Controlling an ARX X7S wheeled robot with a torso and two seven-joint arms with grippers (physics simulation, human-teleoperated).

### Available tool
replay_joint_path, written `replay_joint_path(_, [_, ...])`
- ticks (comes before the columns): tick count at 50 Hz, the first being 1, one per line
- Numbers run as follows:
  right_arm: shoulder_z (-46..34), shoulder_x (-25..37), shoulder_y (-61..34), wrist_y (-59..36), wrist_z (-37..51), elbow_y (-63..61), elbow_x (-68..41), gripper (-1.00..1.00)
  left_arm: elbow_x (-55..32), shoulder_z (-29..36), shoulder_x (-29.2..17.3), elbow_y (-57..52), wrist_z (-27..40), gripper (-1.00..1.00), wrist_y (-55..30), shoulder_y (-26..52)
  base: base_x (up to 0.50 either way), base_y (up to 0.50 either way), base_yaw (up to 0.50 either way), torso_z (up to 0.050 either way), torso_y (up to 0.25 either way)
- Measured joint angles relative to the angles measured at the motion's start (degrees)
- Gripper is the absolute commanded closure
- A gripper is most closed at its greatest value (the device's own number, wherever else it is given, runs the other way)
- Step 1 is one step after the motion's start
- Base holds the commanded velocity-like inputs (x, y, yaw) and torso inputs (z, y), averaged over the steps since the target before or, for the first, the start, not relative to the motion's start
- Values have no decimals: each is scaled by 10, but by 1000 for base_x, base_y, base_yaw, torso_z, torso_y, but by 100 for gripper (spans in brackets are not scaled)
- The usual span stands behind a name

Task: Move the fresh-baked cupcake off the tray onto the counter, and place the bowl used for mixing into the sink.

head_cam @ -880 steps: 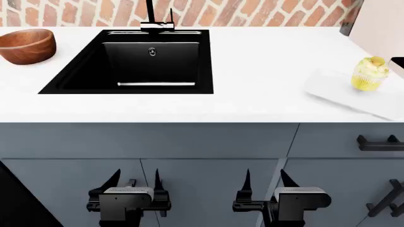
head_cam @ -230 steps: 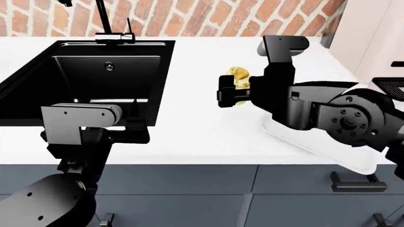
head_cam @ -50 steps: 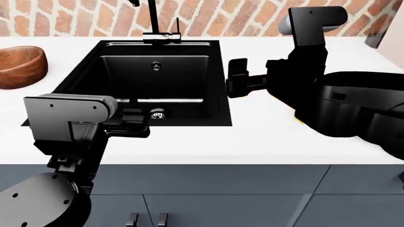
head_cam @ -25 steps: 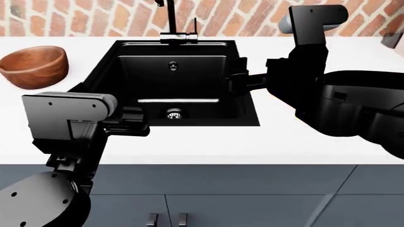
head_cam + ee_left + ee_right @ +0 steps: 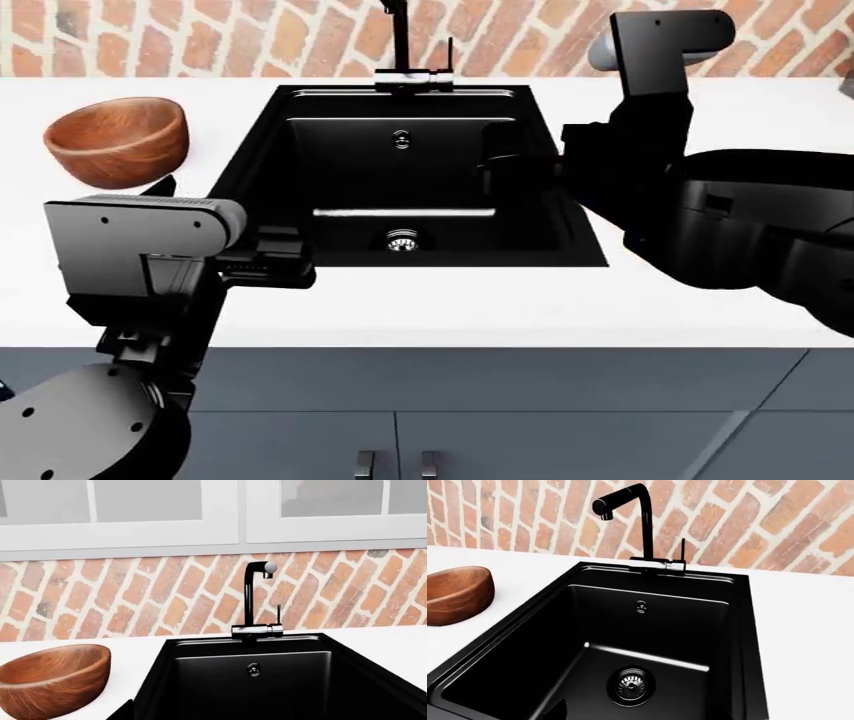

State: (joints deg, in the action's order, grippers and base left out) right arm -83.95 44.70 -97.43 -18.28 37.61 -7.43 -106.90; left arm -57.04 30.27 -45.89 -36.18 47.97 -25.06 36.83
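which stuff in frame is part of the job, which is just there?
Job:
bowl, on the counter left of the sink
sink, nothing in it
Cupcake and tray are not in view.

Just there:
faucet
brick wall
cabinets
wall cupboards, seen only from the left wrist

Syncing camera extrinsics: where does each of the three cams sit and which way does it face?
Head: above, looking down over the counter and sink; both arms show.
Left wrist: low at counter height, facing the faucet and brick wall; no arm shows.
Right wrist: above the sink, angled down at the drain; no arm shows.
Shared: sink, faucet, bowl.
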Motion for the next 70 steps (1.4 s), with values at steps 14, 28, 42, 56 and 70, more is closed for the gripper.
replay_joint_path(14, [1, -1, 2, -1, 0, 0, 3, -100, -2, -1, -1, -2, 0, -100, -1, 0, 0, 217, 0, 0, 0])
replay_joint_path(28, [2, -3, 2, -5, 2, 0, 4, -100, -1, 0, 0, -1, -1, -100, -2, 3, 0, 223, 0, 0, 0])
replay_joint_path(42, [2, -4, 4, -8, -1, 4, 6, -100, 0, 1, 2, 2, -1, -100, -2, 4, 0, 225, 0, 0, 0])
replay_joint_path(56, [5, -3, 5, -9, 1, 2, 6, -100, 0, 0, 0, 0, -2, -100, -1, 1, 0, 227, 0, 0, 0])
replay_joint_path(70, [6, -5, 7, -11, -1, 4, 7, -100, 0, 0, 1, 0, -2, -100, -2, 4, 0, 228, 0, 0, 0])
